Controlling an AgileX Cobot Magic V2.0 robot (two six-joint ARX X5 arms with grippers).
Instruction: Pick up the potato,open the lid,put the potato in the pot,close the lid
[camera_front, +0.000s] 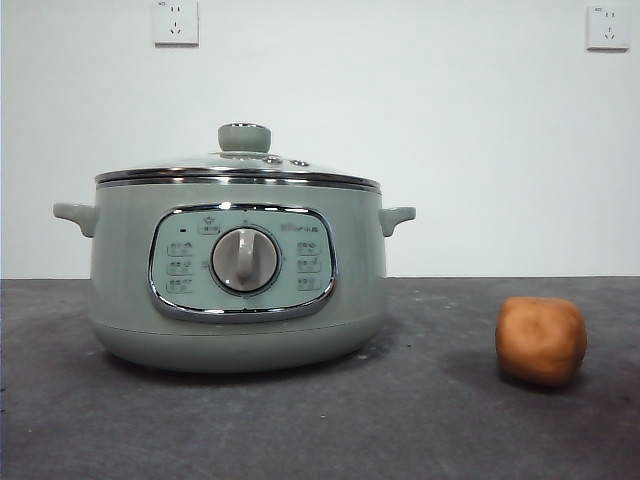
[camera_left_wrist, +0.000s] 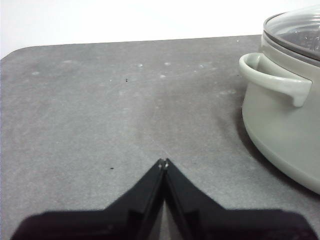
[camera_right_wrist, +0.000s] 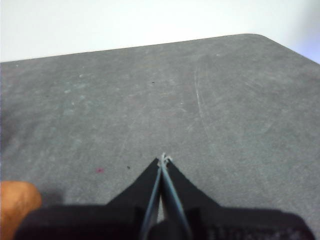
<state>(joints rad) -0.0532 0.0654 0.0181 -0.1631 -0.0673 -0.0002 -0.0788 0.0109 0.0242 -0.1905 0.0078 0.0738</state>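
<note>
- The panel writing on the large sage-green cooker pot (camera_front: 237, 285), sitting centre-left, is staying unreadable.
- The glass lid (camera_front: 240, 165) is resting on it.
- The smooth orange-brown potato (camera_front: 540, 340) is sitting lower right.
- The left gripper (camera_left_wrist: 163, 162) and right gripper (camera_right_wrist: 163, 159) are both hovering closed, empty.

Glass lid (camera_front: 240, 163), matte potato (camera_front: 540, 340), glossy pot (camera_front: 120, 280)

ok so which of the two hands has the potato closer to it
The right hand: the potato shows at the edge of its wrist view, just beside it. The left hand sees only the pot.
</note>
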